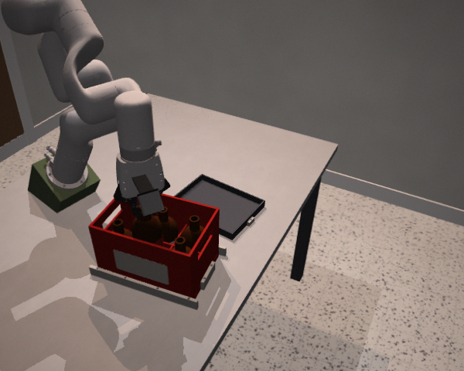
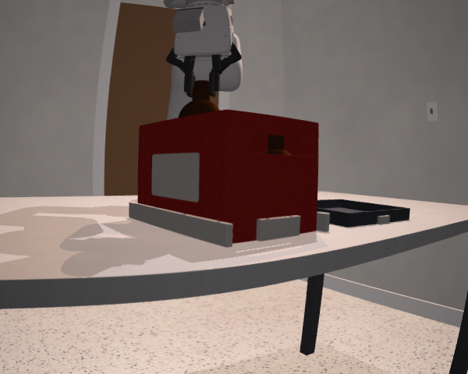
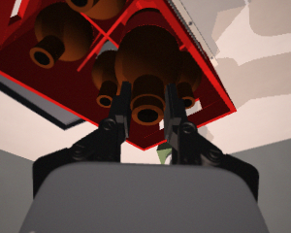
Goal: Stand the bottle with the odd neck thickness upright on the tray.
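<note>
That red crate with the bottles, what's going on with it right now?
The gripper is shut on the neck of one brown bottle and has it partly out of the red crate; its shoulder shows above the rim. Four other bottles stand in the crate's compartments. The black tray beside the crate has no bottle on it yet. The crate sits on the table between grey stops.

The pale table [image 1: 240,144] carries three things — red crate [image 1: 152,263], black tray [image 1: 248,205], green arm base [image 1: 44,192].
</note>
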Available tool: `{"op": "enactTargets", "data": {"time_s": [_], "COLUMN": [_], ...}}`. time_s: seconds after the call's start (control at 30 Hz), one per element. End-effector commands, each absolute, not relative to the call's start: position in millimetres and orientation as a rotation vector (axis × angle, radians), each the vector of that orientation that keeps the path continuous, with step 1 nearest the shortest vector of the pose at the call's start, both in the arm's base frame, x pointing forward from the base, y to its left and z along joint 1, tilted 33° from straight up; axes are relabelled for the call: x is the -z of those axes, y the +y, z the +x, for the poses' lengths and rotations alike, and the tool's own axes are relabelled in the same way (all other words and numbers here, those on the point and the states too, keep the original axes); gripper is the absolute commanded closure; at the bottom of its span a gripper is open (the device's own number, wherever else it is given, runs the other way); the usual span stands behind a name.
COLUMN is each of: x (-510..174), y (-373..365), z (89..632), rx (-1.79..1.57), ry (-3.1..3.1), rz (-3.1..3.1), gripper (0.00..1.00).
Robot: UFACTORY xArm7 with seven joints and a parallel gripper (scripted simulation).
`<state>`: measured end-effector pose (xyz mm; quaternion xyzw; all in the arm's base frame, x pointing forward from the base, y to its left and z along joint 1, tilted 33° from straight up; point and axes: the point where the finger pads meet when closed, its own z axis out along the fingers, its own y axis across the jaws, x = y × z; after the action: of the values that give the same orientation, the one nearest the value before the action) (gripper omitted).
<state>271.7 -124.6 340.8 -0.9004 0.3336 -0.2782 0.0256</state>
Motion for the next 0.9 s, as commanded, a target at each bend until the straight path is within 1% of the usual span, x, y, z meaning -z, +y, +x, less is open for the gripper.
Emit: {"op": "enactTargets", "data": {"time_s": [0.0, 0.87], "x": [-342.7, -350.9], "y": [-124.9, -123.5], "z": [271.9, 266.8], "rx": [0.866, 0.866], "ry": [1.031, 1.031], "rz": [-2.782, -2.782], "gripper": [1.0, 1.0]}}
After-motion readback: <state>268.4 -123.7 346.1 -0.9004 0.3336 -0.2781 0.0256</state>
